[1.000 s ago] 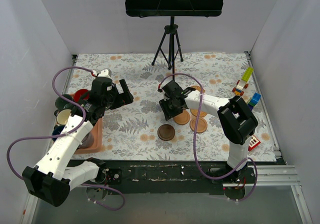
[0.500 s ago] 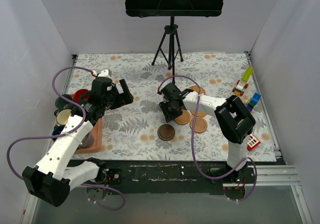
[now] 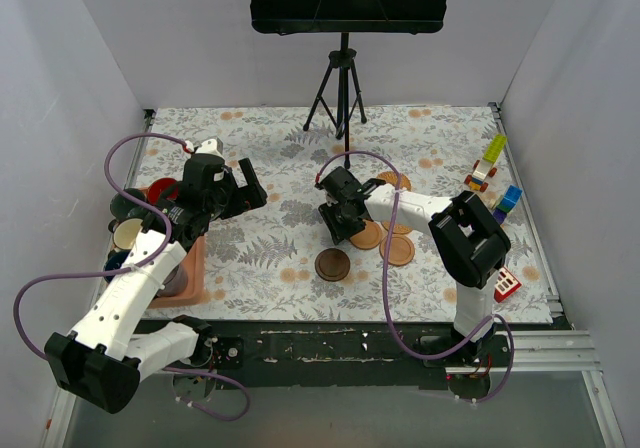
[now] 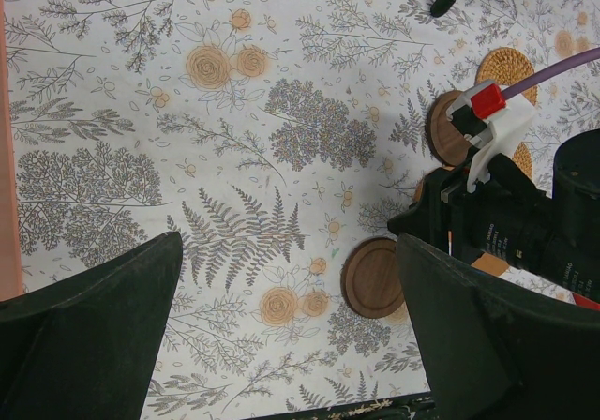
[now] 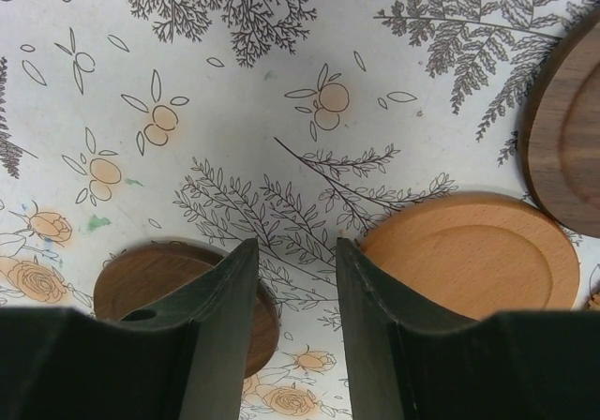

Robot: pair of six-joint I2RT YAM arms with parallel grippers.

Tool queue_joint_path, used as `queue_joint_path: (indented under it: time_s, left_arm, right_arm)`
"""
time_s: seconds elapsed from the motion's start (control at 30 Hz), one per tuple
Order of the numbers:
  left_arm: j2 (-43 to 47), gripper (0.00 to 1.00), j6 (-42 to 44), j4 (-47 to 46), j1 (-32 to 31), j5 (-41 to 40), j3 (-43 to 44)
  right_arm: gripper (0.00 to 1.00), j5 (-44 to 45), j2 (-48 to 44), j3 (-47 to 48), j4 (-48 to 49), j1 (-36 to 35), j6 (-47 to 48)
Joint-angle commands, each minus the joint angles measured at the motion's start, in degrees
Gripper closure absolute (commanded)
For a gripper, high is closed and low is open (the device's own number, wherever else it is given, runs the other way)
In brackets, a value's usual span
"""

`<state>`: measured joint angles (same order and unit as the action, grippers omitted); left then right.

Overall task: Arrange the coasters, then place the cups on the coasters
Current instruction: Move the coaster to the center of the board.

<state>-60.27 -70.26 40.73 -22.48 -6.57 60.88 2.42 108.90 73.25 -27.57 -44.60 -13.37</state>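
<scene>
In the top view my right gripper [image 3: 338, 230] hangs low over the cloth beside a group of coasters: a dark brown one [image 3: 333, 264], two orange-brown ones [image 3: 364, 235] [image 3: 397, 250] and two woven rattan ones [image 3: 393, 180]. The right wrist view shows its jaws [image 5: 292, 247] partly open with only patterned cloth between them. A brown coaster [image 5: 141, 279] lies left of them and an orange-brown coaster [image 5: 478, 251] right. My left gripper [image 3: 243, 190] stands wide open above the cloth. The cups, red [image 3: 160, 190], dark green [image 3: 128, 206] and cream [image 3: 127, 234], cluster at the far left.
A salmon-pink tray [image 3: 192, 263] lies at the left by the cups. A music stand's tripod [image 3: 342, 98] stands at the back centre. Toy blocks [image 3: 490, 173] sit along the right edge. In the left wrist view a dark coaster [image 4: 373, 277] lies near my right arm [image 4: 497, 232].
The right gripper has hardly moved beside the coasters, jaws narrowing a little. The left arm has not moved.
</scene>
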Motion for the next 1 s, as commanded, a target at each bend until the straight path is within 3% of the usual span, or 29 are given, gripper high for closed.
queue_joint_path:
  time_s: [0.0,0.57,0.97]
  left_arm:
    - [1.12,0.02,0.83,0.05,-0.20,-0.11,0.11]
    - [1.03,0.02,0.83,0.14,-0.11,-0.29,0.11]
    - [1.39,0.02,0.74,0.23,-0.11,-1.08,0.46]
  right_arm:
    - [0.53,2.86,-1.59,-1.45,-3.19,0.13,-0.26]
    - [0.53,2.95,-1.68,-0.75,-2.57,0.13,0.44]
    - [0.41,-5.31,-2.02,8.04,-0.99,-2.33,5.89]
